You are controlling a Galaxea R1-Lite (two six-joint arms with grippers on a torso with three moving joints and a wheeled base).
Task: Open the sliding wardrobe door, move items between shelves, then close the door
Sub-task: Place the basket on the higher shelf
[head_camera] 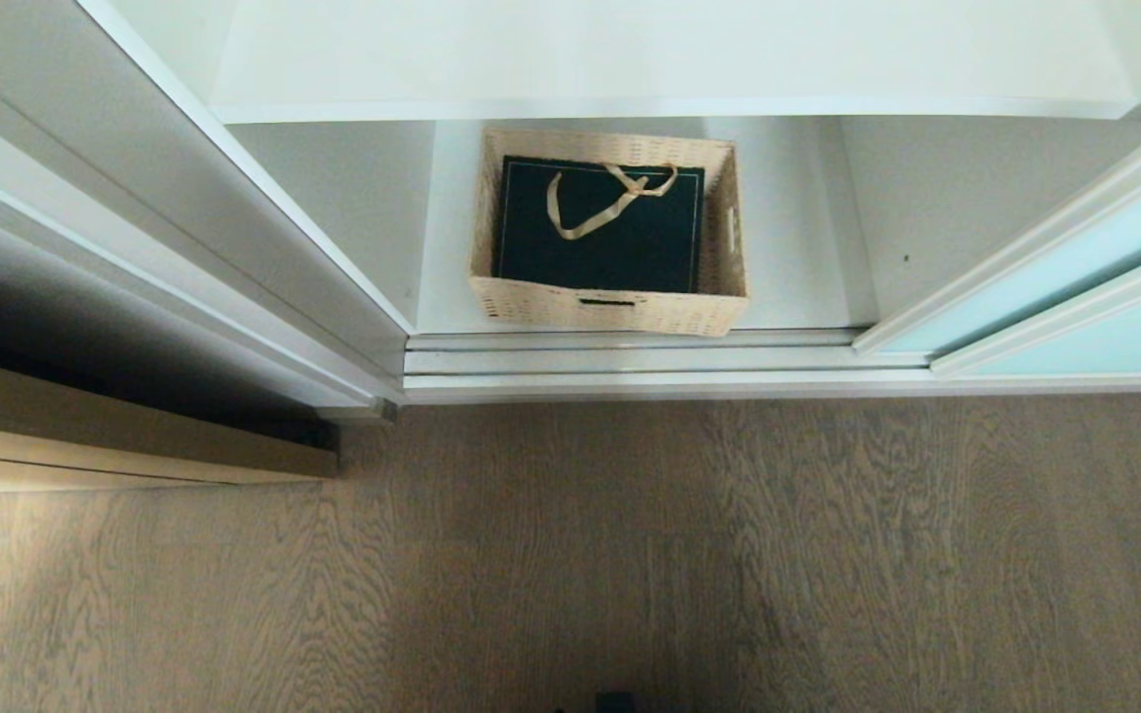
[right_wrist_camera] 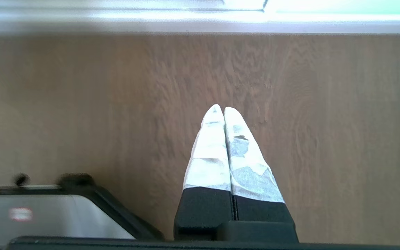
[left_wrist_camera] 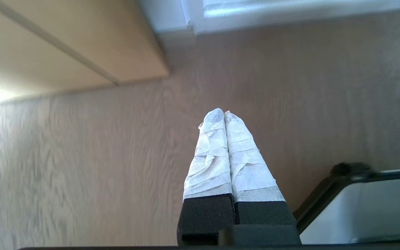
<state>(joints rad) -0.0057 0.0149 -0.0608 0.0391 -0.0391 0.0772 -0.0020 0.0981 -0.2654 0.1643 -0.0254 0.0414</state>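
Gift bag (head_camera: 598,233) lies flat inside basket (head_camera: 610,302); basket sits on lower shelf (head_camera: 788,267) at front edge, behind door track (head_camera: 630,358). Upper shelf (head_camera: 670,59) above. Sliding door (head_camera: 1076,297) at right. Floor (head_camera: 570,555) before track.

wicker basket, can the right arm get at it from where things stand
Probably yes, after a reach. The sliding door sits off to the right, leaving the wicker basket on the bottom shelf unblocked at the front. The right gripper is shut above bare floor, not yet near it.
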